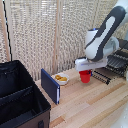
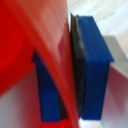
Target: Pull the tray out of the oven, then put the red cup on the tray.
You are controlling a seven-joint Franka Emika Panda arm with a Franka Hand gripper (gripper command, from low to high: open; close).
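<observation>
In the exterior view my gripper (image 1: 85, 71) is shut on the rim of the red cup (image 1: 85, 77), which is upright and low over the wooden table. I cannot tell whether the cup touches the table. To the right of the cup in the exterior view, the tray (image 1: 109, 71), a dark rack of parallel bars, sticks out of the oven (image 1: 121, 56). The arm hides most of the oven. In the wrist view the red cup's wall (image 2: 30, 40) runs between the blue fingers (image 2: 95, 65), which clamp it.
A big black fabric case (image 1: 20, 97) fills the exterior view's left. A blue flat panel (image 1: 50, 86) stands upright beside it. A white bowl of yellow food (image 1: 61, 78) sits just behind the panel, to the cup's left. A woven screen backs the table.
</observation>
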